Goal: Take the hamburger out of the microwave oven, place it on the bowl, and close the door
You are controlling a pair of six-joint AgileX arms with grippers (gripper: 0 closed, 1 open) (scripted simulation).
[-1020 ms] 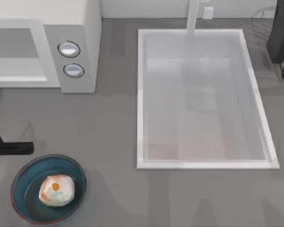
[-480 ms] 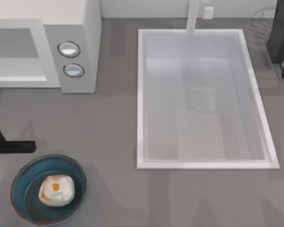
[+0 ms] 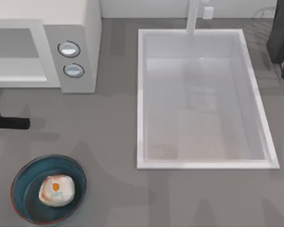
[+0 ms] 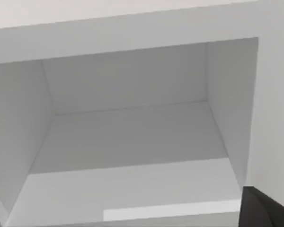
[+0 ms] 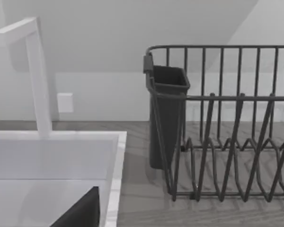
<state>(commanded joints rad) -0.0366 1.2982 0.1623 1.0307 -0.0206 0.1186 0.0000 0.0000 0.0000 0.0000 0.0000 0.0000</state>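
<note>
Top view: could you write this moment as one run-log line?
hamburger: in bowl | microwave oven: cavity bare | left end effector: front of microwave | right arm: parked far right | door closing: pending

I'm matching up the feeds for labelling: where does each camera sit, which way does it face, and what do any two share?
Top view: above the table, looking down on microwave, sink, bowl with hamburger; left arm at the left edge.
Left wrist view: faces into the microwave cavity; dark gripper part at a corner.
Right wrist view: faces dish rack, faucet and sink rim.
Shared: microwave in top and left wrist; sink in top and right wrist.
</note>
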